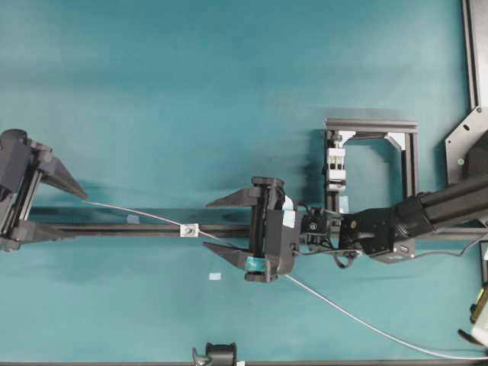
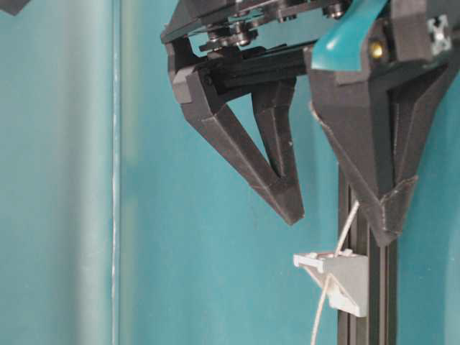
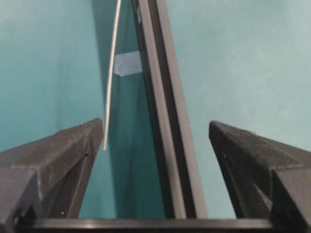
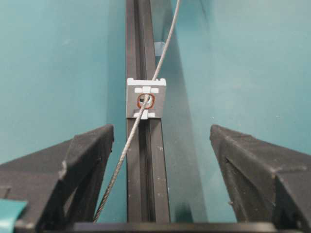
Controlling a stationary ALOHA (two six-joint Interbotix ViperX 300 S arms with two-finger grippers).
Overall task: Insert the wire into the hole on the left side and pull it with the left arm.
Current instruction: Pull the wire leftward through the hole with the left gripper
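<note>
Near the tabletop's middle, the wire (image 1: pixel 137 213) already passes through the hole (image 4: pixel 145 101) in the bracket (image 1: pixel 188 229) on the rail (image 1: pixel 145 229), its free end reaching toward the left edge. Insertion looks done; the pull remains. Just beside that end, the left gripper (image 1: pixel 65 210) has its 2 fingers spread, grasping nothing. Behind the bracket, the right gripper (image 1: pixel 221 231) is likewise released, the wire running loose between its fingers.
</note>
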